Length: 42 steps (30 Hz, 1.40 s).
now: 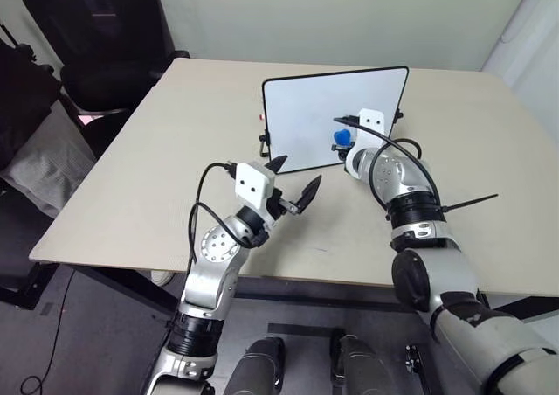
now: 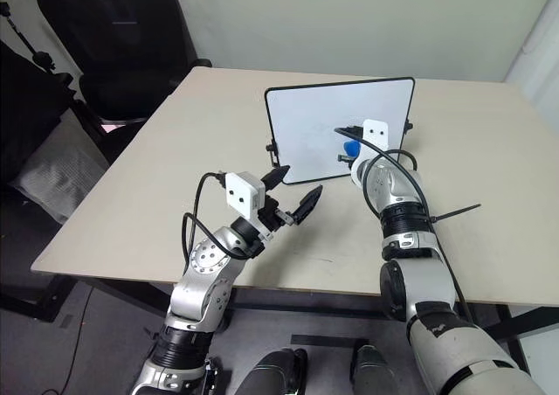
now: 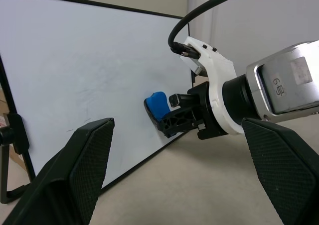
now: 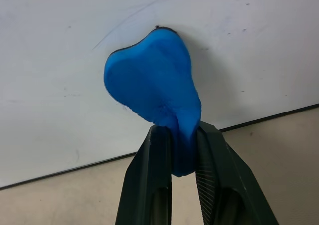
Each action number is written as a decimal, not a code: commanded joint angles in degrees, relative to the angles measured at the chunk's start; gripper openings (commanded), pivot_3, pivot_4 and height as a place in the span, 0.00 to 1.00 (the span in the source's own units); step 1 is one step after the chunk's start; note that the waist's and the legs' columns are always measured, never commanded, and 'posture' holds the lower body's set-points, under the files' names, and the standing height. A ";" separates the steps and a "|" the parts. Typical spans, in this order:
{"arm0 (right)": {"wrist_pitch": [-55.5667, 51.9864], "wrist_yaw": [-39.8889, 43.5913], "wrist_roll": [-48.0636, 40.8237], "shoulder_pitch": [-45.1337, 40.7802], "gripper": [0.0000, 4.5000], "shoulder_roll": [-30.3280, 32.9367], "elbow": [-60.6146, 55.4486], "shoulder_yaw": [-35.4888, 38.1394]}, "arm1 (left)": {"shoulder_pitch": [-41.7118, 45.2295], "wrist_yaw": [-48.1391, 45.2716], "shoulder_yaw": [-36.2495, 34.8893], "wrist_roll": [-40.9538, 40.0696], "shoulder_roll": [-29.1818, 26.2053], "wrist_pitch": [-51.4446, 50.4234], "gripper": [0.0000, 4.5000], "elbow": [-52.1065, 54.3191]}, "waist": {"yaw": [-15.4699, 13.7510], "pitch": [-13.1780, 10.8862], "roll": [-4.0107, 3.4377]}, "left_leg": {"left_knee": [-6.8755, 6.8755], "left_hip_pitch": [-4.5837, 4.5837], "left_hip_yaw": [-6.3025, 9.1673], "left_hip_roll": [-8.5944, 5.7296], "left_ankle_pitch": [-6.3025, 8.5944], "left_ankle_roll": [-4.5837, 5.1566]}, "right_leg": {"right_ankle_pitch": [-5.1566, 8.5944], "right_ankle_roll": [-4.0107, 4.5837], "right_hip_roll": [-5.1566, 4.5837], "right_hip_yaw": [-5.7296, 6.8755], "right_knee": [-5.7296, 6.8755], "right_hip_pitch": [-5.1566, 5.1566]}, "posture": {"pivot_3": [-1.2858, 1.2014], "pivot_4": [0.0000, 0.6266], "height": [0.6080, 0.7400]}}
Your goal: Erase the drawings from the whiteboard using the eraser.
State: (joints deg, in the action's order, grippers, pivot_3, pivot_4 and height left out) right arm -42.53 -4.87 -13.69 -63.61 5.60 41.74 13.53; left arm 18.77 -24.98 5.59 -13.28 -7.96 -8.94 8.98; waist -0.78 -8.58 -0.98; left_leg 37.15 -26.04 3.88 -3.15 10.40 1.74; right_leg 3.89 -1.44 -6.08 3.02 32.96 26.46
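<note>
While the eraser presses the board, you are mid-wipe.

Your right pincer (image 4: pixel 180 150) is clenched on the blue eraser (image 4: pixel 152 90), whose far end touches the lower part of the whiteboard (image 1: pixel 323 107), which stands propped upright on the worktop (image 1: pixel 175 150). Your left pincer (image 1: pixel 291 183) hangs released, jaws apart, near the board's lower left corner and touching nothing. No clear blue drawings show on the white face; only faint grey streaks remain around the eraser, so I judge the erasing nearly done. Next, you would set the eraser down on the table to the right, taking it off the board gently, since the board could tip or slide back.
</note>
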 commanded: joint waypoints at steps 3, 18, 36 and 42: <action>3.19 -1.86 -0.07 -2.91 0.08 1.15 0.75 1.84 | 0.97 0.01 -0.24 0.18 -0.06 1.23 1.00 0.97 | -0.02 0.00 0.00 | -0.01 -0.02 0.00 0.01 0.00 0.00 | 0.00 0.00 0.00 0.00 0.00 0.00 | 0.52 0.24 1.00; -7.99 -3.12 -2.89 3.55 0.08 6.46 -17.34 4.68 | 0.95 -0.45 -0.71 -0.56 -0.35 1.05 1.00 1.24 | -0.22 0.00 0.00 | 0.00 -0.01 -0.02 0.00 -0.02 0.02 | -0.01 -0.03 0.00 -0.01 0.01 -0.04 | 0.52 0.24 1.00; -49.97 -2.15 -17.54 31.07 0.08 20.87 -58.88 11.11 | 0.83 -0.74 0.60 -0.69 1.01 0.98 1.00 0.42 | -0.98 0.01 0.02 | 0.07 0.08 -0.23 -0.09 0.03 0.10 | 0.60 -0.93 -0.09 -0.15 0.07 -0.21 | 0.52 0.24 1.00; -49.97 -3.39 -17.51 31.21 0.51 20.99 -56.71 11.97 | 1.54 -1.40 0.62 -0.59 1.45 1.24 1.00 -0.65 | -0.79 0.01 0.02 | 0.07 0.22 -0.24 -0.03 -0.06 0.15 | 0.54 -1.09 -0.08 -0.16 0.13 -0.35 | 0.52 0.24 1.00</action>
State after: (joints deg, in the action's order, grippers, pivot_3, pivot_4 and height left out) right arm -92.10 -7.39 -30.19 -31.30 25.98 -13.96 24.05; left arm 19.17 -26.08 6.40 -13.50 -6.67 -8.75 7.88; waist -1.57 -8.57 -0.97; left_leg 37.21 -25.82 3.64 -3.18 10.33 1.89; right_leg 4.43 -2.53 -6.15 2.86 33.08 26.08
